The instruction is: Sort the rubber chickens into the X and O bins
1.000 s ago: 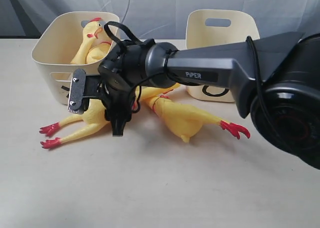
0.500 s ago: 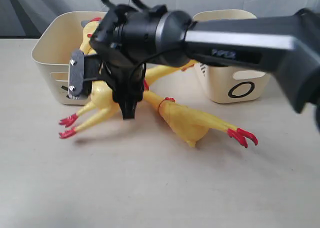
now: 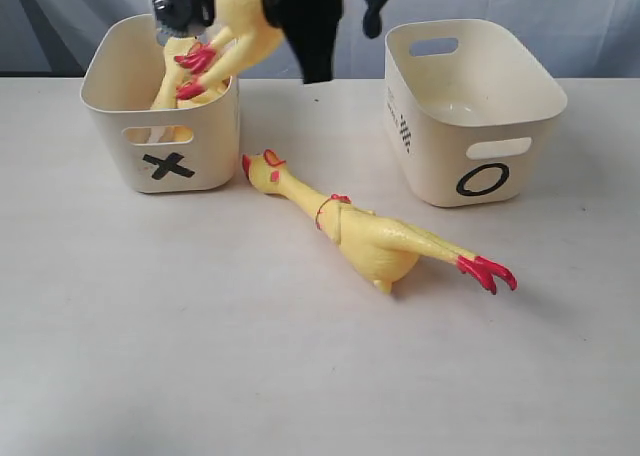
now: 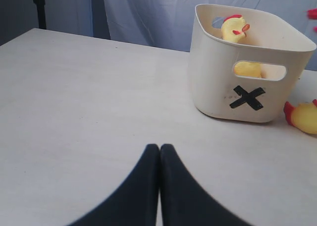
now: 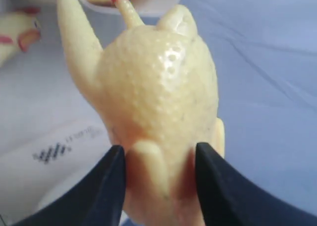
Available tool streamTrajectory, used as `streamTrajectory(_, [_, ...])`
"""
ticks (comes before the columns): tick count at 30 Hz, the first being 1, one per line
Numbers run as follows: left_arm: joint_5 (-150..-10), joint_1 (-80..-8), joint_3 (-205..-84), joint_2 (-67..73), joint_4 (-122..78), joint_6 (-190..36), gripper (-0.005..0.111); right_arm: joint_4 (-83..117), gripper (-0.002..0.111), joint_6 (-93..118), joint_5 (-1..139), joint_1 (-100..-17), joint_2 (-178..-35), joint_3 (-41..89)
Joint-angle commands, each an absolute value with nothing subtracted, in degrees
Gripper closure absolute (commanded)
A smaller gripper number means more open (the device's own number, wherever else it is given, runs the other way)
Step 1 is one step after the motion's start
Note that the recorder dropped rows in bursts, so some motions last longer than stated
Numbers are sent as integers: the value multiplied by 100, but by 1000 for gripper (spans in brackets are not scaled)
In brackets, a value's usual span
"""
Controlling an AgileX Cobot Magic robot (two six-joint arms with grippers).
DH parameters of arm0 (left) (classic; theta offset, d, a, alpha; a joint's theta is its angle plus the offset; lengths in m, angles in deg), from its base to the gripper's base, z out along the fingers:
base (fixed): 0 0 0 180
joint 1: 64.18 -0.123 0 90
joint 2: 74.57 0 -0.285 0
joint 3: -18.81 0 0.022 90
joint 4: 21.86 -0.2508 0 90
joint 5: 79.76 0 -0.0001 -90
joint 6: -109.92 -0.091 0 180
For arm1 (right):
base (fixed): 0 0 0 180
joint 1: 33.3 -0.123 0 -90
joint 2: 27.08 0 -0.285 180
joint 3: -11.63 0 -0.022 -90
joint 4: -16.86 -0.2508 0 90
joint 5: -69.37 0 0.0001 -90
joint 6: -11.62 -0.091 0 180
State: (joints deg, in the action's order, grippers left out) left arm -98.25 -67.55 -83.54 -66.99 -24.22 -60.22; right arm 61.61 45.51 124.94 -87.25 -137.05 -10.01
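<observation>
Of the left gripper (image 4: 159, 154) only fingertips show. Beyond them the X bin (image 4: 215, 62) hides most of the binned chicken (image 4: 234, 28), and the edge cuts the table chicken (image 4: 303, 118) behind its head. Between the right gripper (image 5: 158, 151) fingers the held chicken (image 5: 158, 82) runs off-frame, head unseen; feet cropped beyond the tips.

You can count three rubber chickens (image 3: 370, 241) (image 3: 245, 26) (image 4: 234, 28) here. You have two bins as well: one X bin (image 3: 205, 146) and one O bin (image 3: 440, 166).

Left gripper (image 4: 159, 151): fingers pressed flat together, tips touching; right gripper (image 5: 158, 154): high at the exterior view's top edge, both fingers clamped against the sides of a rubber chicken (image 5: 158, 87).
</observation>
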Motion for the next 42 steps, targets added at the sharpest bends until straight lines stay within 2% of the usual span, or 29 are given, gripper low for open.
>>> streamTrajectory(1, [-9779,-6747,-8397,-6678,-2433,-6017,107,7183,109,4502,13574,-8578,-13528,-1043])
streamTrajectory(14, [-9779,-6747,-8397,-6678,-2433,-6017,107,7225,109,3983,13645,-6701,-13548,-1043])
streamTrajectory(19, [-9779,-6747,-8397,-6678,-2433,-6017,107,6532,109,3994,13436,-6121,-13703,-1033])
streamTrajectory(29, [-9779,-6747,-8397,-6678,-2433,-6017,107,6060,108,3994,13504,-6086,-14990,-1033])
streamTrajectory(31, [-9779,-6747,-8397,-6678,-2433,-6017,107,6111,97,4008,13671,-6170,-15151,-1033])
streamTrajectory(36, [-9779,-6747,-8397,-6678,-2433,-6017,107,6135,42,3847,13814,-6289,-15173,-1033])
streamTrajectory(38, [-9779,-6747,-8397,-6678,-2433,-6017,107,6202,41,3595,13864,-6348,-15107,-1033])
streamTrajectory(42, [-9779,-6747,-8397,-6678,-2433,-6017,107,6321,63,3247,13934,-6570,-14774,-1033])
